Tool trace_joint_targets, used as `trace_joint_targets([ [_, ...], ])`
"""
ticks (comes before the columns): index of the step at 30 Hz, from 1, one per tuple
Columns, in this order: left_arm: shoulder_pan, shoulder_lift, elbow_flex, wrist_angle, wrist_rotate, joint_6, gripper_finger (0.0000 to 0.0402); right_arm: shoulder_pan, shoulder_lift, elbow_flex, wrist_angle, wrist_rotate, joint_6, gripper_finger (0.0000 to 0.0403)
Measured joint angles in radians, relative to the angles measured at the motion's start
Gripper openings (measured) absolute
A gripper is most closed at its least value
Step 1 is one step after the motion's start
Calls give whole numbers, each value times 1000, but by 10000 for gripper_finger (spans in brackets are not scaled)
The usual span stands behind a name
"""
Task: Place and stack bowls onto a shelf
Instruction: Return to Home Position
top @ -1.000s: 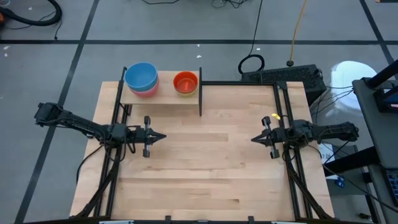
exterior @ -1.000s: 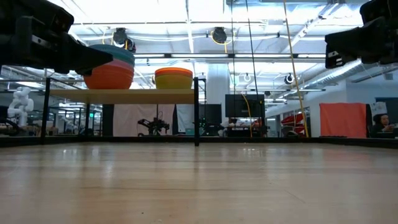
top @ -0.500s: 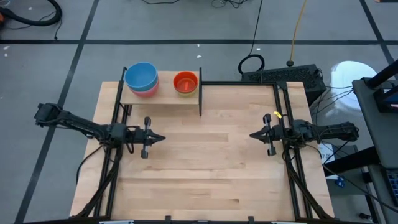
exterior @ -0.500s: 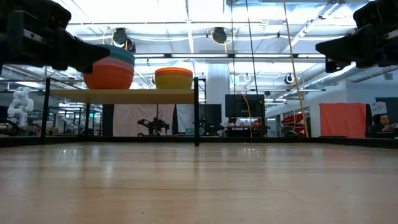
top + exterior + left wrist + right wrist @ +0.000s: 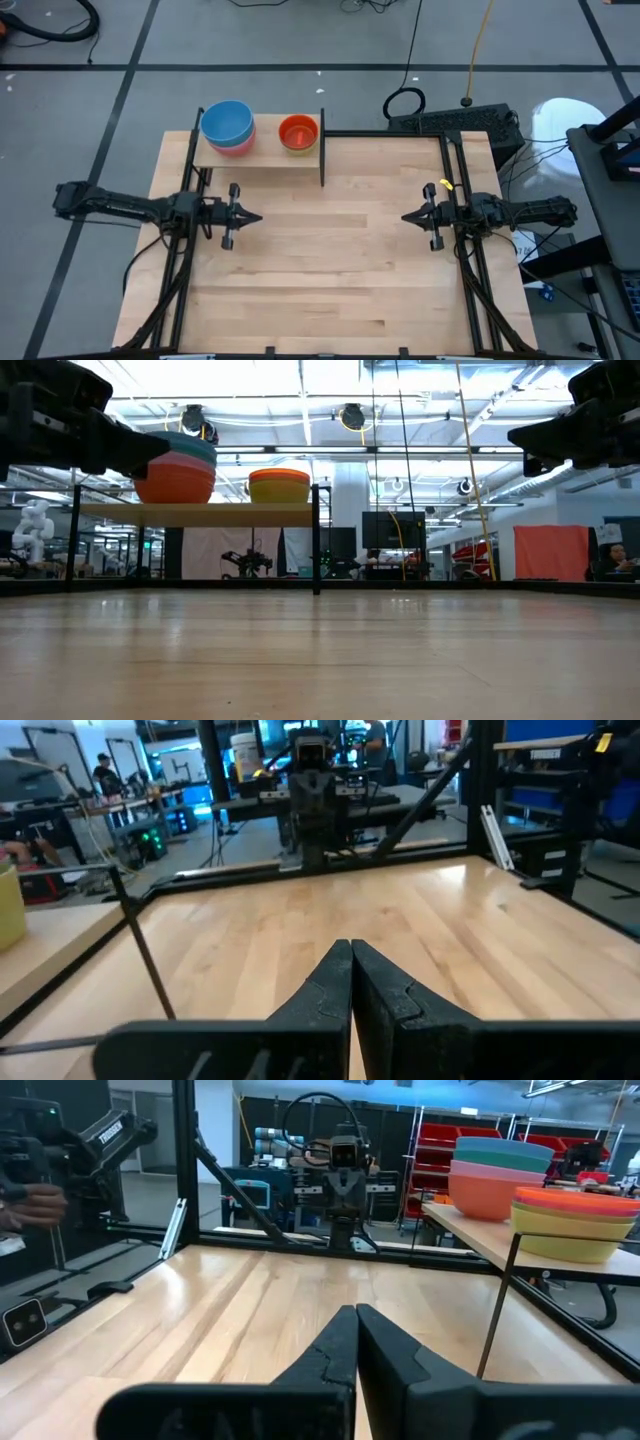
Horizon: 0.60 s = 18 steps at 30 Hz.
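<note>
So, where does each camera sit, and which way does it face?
High view: above the table, looking straight down; left arm, right arm, shelf show.
Low view: tabletop height, level toward the shelf; arms at upper corners.
Left wrist view: on left arm, facing the right arm; left gripper shut.
Right wrist view: on right arm, facing the left arm; right gripper shut.
High and low share the shelf.

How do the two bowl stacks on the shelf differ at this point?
The left stack is topped by a blue bowl, while the right stack is topped by an orange bowl. In the low view the left stack rises higher than the right stack. From above the left stack looks wider than the right stack. Both stand on the shelf, apart from each other.
</note>
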Motion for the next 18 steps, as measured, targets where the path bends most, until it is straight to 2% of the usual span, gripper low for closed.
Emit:
trace_joint_targets([
  [6, 72, -75, 0, -105, 31, -13, 3, 0, 0, 0, 0, 0, 0, 0],
  [12, 78, -132, 0, -219, -14, -82, 2, 0, 0, 0, 0, 0, 0, 0],
  [18, 58, -204, 0, -332, -82, -46, 1, 0, 0, 0, 0, 0, 0, 0],
])
